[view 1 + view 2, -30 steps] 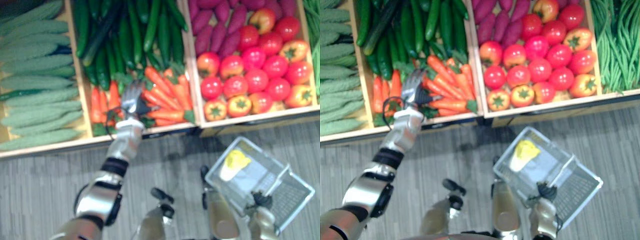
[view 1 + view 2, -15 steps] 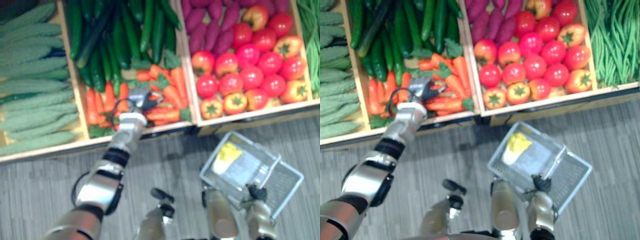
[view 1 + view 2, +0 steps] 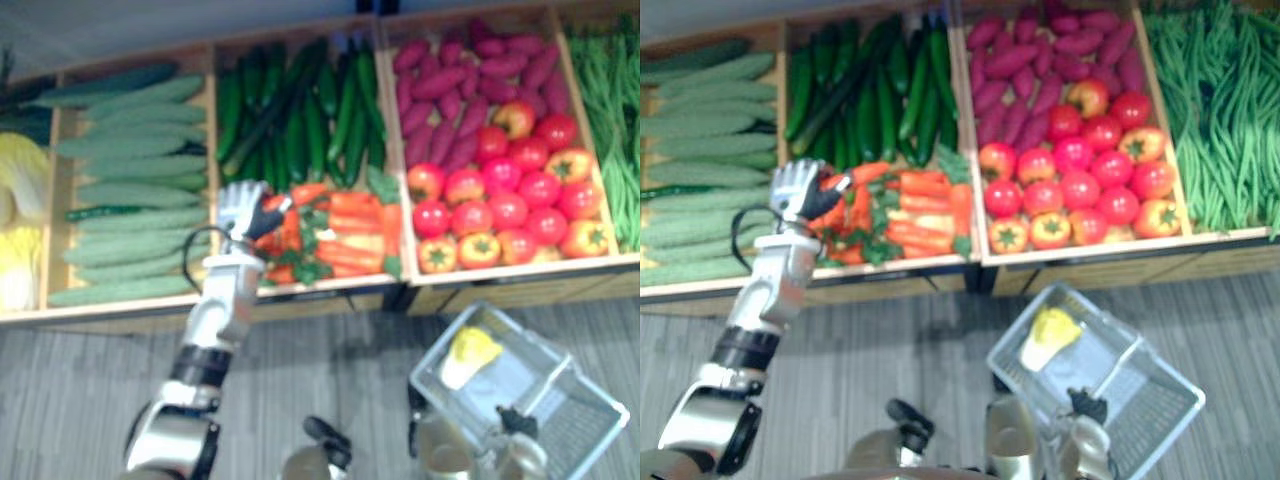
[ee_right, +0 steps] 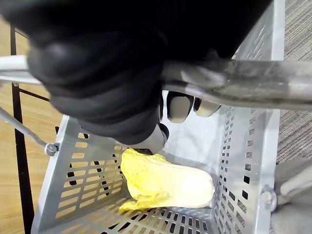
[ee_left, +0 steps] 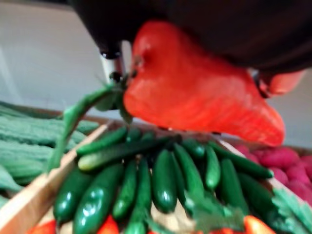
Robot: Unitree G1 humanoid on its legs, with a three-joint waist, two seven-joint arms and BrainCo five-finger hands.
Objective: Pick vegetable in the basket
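Carrot [image 5: 195,92], one piece: sitting in the left hand [image 3: 240,205], whose fingers are curling round it, hovering over the left edge of the carrot compartment [image 3: 915,215] and apparently clear of the pile. Step in hand, as judged: carrying it across to the basket [image 3: 1150,405]. The grip should be sitting on the thick part, where the smooth taper is less likely to be slipping. The arm should be travelling high enough to be clearing the front board of the wooden display stand [image 3: 1100,250]. The fingers should be opening only low over the bare bottom beside the napa cabbage [image 4: 165,183]. Orange-red, conical, with a limp green top trailing from the thick end.

Wooden display stand: pale board dividers, compartments carrying, from the robot's left, knobbly pale-green bitter gourds [image 3: 700,150], glossy dark cucumbers [image 3: 880,100] behind the carrots, purple sweet potatoes [image 3: 1040,70] behind round red and orange tomatoes [image 3: 1080,180], and thin green beans [image 3: 1220,110].

Basket: grey, rectangular, perforated walls, hanging tilted over the grey plank floor [image 3: 890,350], well apart from the carrot, to its right.

Right hand [image 4: 112,87]: fingers hooking round the basket's metal handle [image 4: 243,85]; it should be presenting the mouth upward.

Napa cabbage: yellow, crinkled, lying at one end of the basket, leaving bare bottom beside it.
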